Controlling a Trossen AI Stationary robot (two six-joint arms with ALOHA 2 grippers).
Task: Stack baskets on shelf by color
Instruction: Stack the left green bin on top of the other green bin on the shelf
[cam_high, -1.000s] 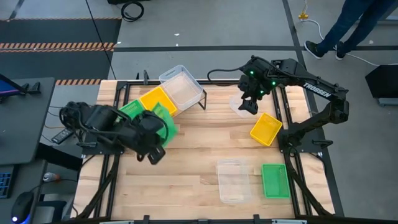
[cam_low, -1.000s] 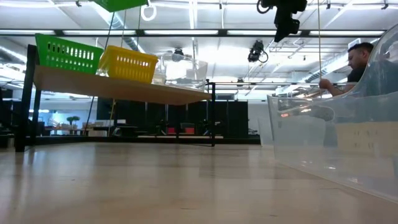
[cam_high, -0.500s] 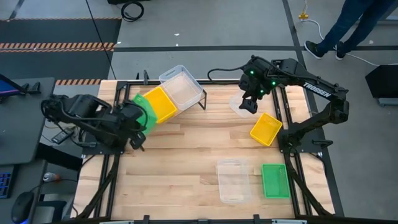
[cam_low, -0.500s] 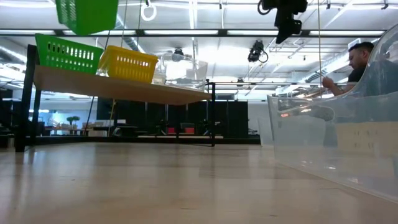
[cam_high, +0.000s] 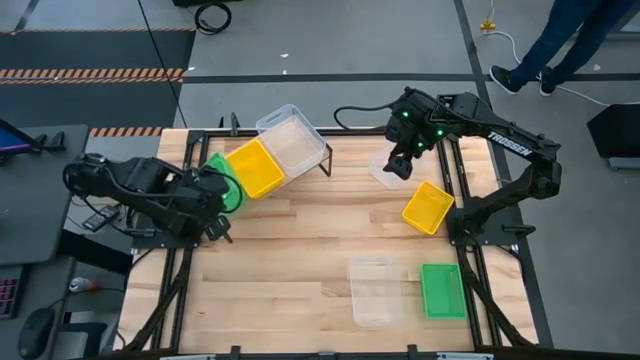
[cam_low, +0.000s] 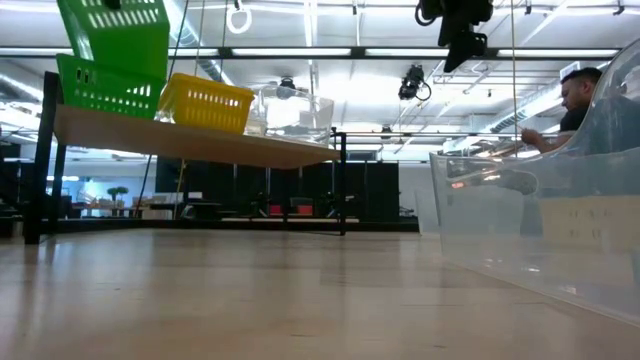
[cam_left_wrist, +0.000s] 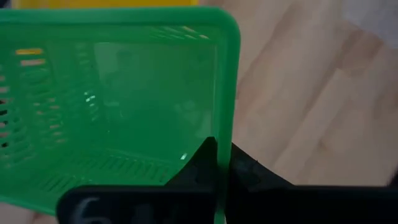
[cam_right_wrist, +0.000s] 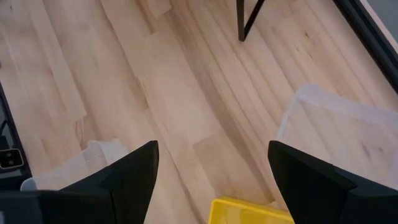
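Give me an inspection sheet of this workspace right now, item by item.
Surface: slatted wooden tabletop, bare in the middle.
Job's things: shelf carries a green basket, a yellow basket and a clear basket; on the table lie another yellow basket, a second green one and two clear ones.
Clutter: nothing seen.
Grippers: left gripper shut on a held green basket above the shelf's green end; right gripper open, empty, above the table.
Cables: black cable on the floor.
Surroundings: person's legs beyond the table.
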